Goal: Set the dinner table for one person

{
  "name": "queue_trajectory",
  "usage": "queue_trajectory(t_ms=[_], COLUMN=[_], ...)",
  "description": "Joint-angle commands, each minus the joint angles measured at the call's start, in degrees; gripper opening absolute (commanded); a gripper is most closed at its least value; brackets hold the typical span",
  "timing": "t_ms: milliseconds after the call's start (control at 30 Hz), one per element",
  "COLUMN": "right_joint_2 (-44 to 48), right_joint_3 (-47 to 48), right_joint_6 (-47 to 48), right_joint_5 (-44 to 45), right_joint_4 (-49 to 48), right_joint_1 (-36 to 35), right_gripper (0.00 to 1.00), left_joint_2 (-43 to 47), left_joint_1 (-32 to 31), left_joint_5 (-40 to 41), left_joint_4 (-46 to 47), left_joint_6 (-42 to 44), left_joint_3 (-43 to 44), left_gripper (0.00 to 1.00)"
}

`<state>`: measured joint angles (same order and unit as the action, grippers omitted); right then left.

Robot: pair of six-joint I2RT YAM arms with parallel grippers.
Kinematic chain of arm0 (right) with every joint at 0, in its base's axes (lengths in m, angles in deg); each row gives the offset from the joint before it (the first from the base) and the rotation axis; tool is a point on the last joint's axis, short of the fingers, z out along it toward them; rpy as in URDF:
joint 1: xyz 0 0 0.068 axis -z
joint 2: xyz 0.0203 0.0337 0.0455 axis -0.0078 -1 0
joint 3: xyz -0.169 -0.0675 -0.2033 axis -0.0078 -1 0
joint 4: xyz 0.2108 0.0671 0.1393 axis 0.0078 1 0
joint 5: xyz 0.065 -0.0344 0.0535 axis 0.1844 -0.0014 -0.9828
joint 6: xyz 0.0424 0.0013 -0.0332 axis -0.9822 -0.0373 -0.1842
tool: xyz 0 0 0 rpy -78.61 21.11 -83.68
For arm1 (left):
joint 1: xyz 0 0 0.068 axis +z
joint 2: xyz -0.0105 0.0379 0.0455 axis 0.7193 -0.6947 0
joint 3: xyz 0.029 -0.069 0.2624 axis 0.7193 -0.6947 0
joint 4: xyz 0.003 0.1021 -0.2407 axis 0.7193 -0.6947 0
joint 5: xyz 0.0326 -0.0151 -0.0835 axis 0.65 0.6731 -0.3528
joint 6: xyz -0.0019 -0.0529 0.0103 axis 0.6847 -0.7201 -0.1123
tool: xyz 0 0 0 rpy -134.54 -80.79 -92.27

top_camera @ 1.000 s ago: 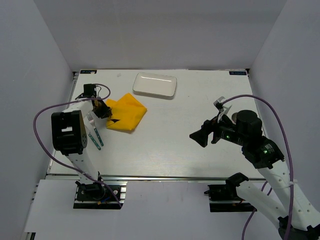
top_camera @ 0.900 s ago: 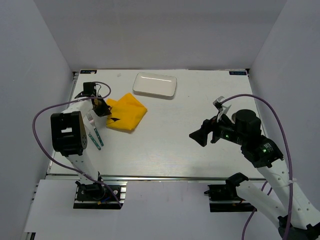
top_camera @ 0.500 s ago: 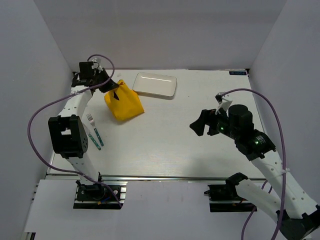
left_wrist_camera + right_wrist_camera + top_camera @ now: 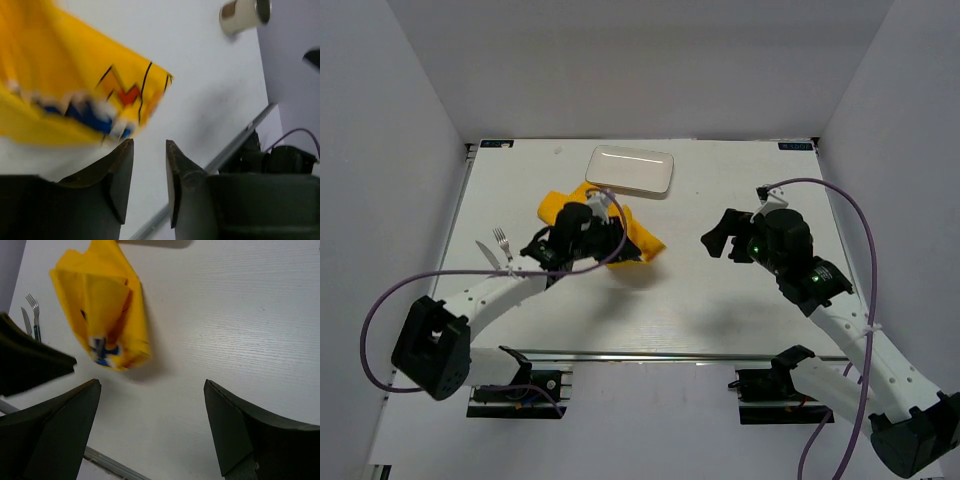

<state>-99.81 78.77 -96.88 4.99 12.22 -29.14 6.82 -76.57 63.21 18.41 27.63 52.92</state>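
Dinner table (image 4: 650, 310), a large white flat tabletop with faint wood grain, lay under both arms inside the white-walled enclosure, its metal rail along the near edge by the arm bases.

Far left: a metal fork (image 4: 501, 240) with a teal handle and a matching table knife (image 4: 25, 320) lay side by side near the left edge. The left arm crossed over their handles, and they were not set at any place.

Left of centre: left gripper (image 4: 149, 147) hung over the middle of the table. Its jaws stood a narrow gap apart with bare tabletop showing between them, so nothing was pinched there that I could see.

Just beyond its fingertips: a yellow cloth placemat (image 4: 107, 305) with a cartoon print, bunched and folded over itself, not spread. It was blurred in the left wrist view (whether fully at rest on the table, cannot tell).

Centre, far edge: a small white rectangular plate (image 4: 630, 170) with rounded corners, just behind the placemat and not on it.

Right: right gripper (image 4: 152, 385) hovered above bare table, jaws spread as wide as they go, and held nothing.

Progress, as judged: early. The placemat was near the middle but crumpled. Left to do:
- flatten the placemat
- set the plate on it
- bring the fork and knife across to flank the plate
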Motion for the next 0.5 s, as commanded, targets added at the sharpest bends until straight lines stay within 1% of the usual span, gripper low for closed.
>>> queue_trajectory(t_ms=[0, 33, 100, 133, 167, 200, 233, 267, 300, 333, 367, 467], right_joint_2=[1.3, 1.2, 0.7, -0.3, -0.9, -1.7, -4.0, -5.6, -7.2, -11.0, -13.0, -20.0], right_joint_3=[-1.5, -2.5, -4.0, -5.3, -6.0, -6.6, -7.0, -7.0, -6.9, -6.4, -5.5, -4.0], right_joint_6=[0.1, 0.2, 0.6, 0.7, 1.1, 1.5, 2.0, 2.5, 3.3, 3.4, 3.5, 3.1], right_joint_5=[2.8, 2.8, 0.9, 0.2, -0.6, -3.8, -5.1, -6.2, -7.9, -8.3, -8.4, -9.8], right_joint_4=[-3.8, -4.0, -6.6, -7.4, -8.5, -11.0, -12.2, -13.2, -14.2, -15.4, -16.2, -20.6], right_joint_1=[0.5, 0.6, 0.9, 1.0, 1.0, 1.0, 1.1, 1.1, 0.8, 0.9, 1.0, 1.1], right_gripper=[0.89, 0.89, 0.89, 0.89, 0.89, 0.89, 0.89, 0.89, 0.89, 0.89, 0.89, 0.89], left_joint_2=[7.7, 8.8, 13.1, 14.6, 16.4, 19.5, 20.9, 22.2, 22.7, 22.8, 22.3, 16.6], left_joint_1=[-6.3, -9.6, -11.6, -13.1, -13.1, -13.9, -13.9, -13.9, -13.9, -13.9, -13.9, -13.4], left_joint_5=[7.3, 9.3, 11.4, 13.8, 15.2, 16.6, 22.7, 26.3, 29.1, 32.3, 36.9, 38.8], left_joint_4=[5.4, 5.5, 3.1, 0.5, -0.8, -2.3, -7.1, -10.1, -13.1, -18.6, -20.1, -23.4], left_joint_6=[-3.7, -4.0, -4.5, -4.4, -4.2, -4.5, -4.8, -7.4, -8.6, -9.8, -11.4, -12.1], left_joint_3=[-9.1, -10.6, -13.2, -13.5, -13.5, -13.0, -12.3, -11.4, -10.3, -7.2, -5.8, -1.0], left_gripper=[0.45, 0.48, 0.52, 0.53, 0.56, 0.71, 0.89, 0.98, 0.98, 0.98, 0.98, 0.98])
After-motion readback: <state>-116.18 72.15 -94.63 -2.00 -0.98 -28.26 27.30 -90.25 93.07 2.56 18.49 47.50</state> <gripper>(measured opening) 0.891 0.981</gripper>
